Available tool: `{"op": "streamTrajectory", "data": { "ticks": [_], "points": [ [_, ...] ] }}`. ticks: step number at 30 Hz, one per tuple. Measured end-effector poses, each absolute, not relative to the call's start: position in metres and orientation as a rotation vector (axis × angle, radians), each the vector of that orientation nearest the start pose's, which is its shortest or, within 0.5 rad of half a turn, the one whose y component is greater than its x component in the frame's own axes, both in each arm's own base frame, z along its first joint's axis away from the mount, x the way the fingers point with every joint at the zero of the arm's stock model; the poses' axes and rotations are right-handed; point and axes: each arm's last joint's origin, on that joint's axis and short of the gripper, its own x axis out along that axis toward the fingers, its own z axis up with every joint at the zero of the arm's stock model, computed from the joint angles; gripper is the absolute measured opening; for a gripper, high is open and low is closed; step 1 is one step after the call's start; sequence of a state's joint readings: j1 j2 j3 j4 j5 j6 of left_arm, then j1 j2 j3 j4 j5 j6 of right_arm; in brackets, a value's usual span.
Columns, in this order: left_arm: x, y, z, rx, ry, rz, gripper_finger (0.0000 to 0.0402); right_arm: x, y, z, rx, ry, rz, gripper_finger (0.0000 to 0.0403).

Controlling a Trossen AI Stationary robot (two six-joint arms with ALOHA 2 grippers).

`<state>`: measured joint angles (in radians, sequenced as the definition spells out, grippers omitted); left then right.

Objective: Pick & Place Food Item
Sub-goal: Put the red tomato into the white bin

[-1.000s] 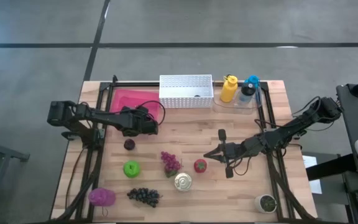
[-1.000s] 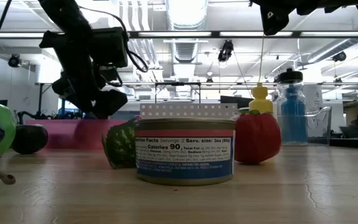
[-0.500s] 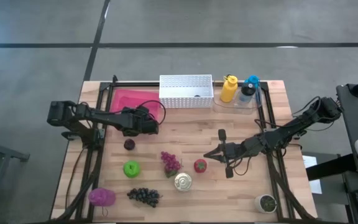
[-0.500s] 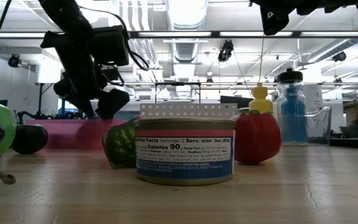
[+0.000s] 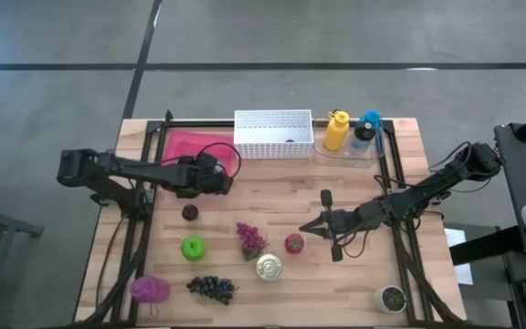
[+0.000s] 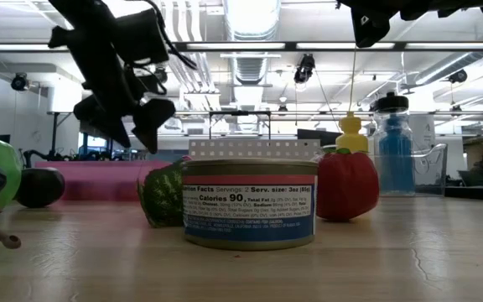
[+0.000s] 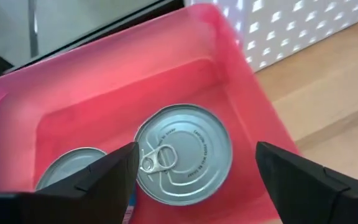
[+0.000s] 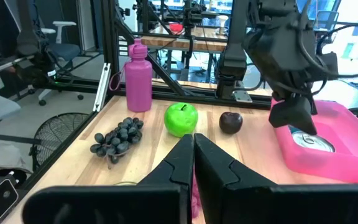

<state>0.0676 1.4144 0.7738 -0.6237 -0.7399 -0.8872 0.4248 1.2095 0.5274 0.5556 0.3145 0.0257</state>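
Cans sat in the pink bin (image 7: 229,68): one tin can (image 7: 183,154) lay lid-up right beneath my left gripper (image 7: 194,171), a second can (image 7: 73,168) beside it. My fingers were spread, holding nothing, above the bin. I judged the placing done. My right gripper (image 5: 307,228) waited, clenched empty, beside the strawberry (image 5: 294,243). Next called for lifting clear and choosing another item, perhaps the remaining can (image 5: 268,267).

Setting was a robotics lab in an open-plan office: wooden table (image 5: 281,196) on a grey concrete floor (image 5: 336,37), black metal frame (image 8: 107,56) around it, exposed ceiling ducts and strip lights (image 6: 250,17), office chair (image 8: 58,31) and desks with monitors beyond.
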Motion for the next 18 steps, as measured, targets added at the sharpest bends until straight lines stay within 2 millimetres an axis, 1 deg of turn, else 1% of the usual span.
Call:
{"op": "streamTrajectory", "data": {
  "ticks": [4,9,18],
  "points": [
    [0.233,0.025,0.192,-0.304,0.768,1.087,0.0309,0.231,0.095,0.231,-0.02,0.119,0.109,0.0008],
    [0.227,0.006,0.208,-0.286,0.716,0.99,0.0287,0.231,0.095,0.231,-0.02,0.119,0.109,0.0008],
    [0.213,-0.027,0.229,-0.244,0.654,0.805,0.0236,0.231,0.095,0.231,-0.02,0.119,0.109,0.0008]
  ]
}}
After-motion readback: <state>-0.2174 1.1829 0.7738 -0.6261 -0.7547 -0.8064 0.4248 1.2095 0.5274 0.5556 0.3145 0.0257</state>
